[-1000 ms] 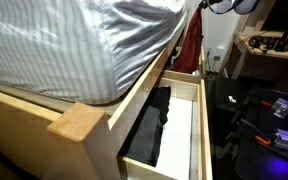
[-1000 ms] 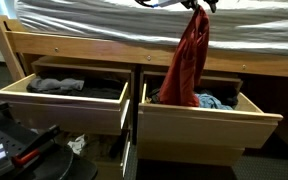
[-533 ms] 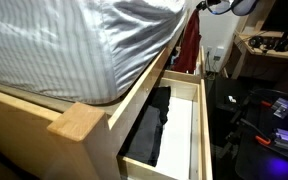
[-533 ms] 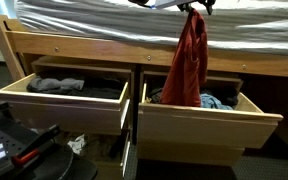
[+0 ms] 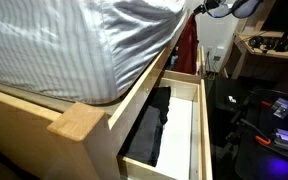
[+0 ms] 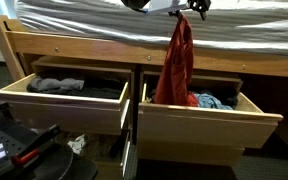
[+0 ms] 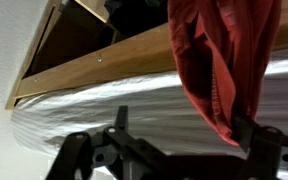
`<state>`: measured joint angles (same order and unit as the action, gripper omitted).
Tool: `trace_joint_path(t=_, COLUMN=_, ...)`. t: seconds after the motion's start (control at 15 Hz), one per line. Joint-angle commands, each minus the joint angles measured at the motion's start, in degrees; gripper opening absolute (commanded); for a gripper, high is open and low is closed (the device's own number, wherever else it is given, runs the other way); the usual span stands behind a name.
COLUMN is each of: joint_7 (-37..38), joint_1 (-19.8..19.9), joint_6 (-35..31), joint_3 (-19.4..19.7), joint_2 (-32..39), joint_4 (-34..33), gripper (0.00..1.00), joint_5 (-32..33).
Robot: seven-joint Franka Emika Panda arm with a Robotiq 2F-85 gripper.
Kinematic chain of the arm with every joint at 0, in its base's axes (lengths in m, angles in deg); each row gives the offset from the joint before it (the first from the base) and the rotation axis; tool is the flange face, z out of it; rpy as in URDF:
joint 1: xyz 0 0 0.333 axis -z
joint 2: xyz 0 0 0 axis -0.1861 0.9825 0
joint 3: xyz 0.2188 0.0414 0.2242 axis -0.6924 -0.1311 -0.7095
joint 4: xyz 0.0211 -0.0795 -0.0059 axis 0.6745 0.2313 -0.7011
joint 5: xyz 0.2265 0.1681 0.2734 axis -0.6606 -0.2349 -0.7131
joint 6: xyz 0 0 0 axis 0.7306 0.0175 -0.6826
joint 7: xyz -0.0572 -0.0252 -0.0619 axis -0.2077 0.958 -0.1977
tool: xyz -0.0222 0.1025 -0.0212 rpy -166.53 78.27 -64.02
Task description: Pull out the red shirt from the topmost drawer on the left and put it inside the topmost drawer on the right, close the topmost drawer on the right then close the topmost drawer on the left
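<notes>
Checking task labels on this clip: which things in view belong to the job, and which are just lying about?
Job: dark-red cloth shirt; left open wooden drawer; right open wooden drawer; gripper.
Lying about: long black garment; blue cloth; striped grey mattress.

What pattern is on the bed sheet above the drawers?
Fine grey and white stripes cover the fabric bed sheet, clearest in an exterior view.

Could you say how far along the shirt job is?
Done: the red shirt is out of the left drawer. In hand: it hangs at the open gripper, over the open right drawer, not yet settled inside. Left: let it drop, close both drawers.
</notes>
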<state>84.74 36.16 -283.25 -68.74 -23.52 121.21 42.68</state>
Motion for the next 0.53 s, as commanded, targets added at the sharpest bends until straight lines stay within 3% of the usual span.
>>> trace_joint_path(t=0.0, joint_7=-9.18, joint_1=0.67, joint_6=-1.04, joint_3=-2.51, joint_2=0.66, joint_4=1.16, gripper=1.00, joint_5=-10.69)
trace_joint_path(t=0.07, joint_7=-11.02, joint_1=0.60, joint_6=-1.12, joint_3=-3.03, joint_2=1.24, joint_4=1.10, gripper=0.75, joint_5=-13.86)
trace_joint_path(t=0.13, joint_7=-15.51, joint_1=0.22, joint_6=-1.36, joint_3=-3.37, joint_2=1.57, joint_4=1.21, gripper=0.74, joint_5=-19.05)
trace_joint_path(t=0.47, joint_7=-29.94, joint_1=-1.10, joint_6=-1.29, joint_3=-5.16, joint_2=2.80, joint_4=2.03, gripper=0.38, joint_5=-36.87)
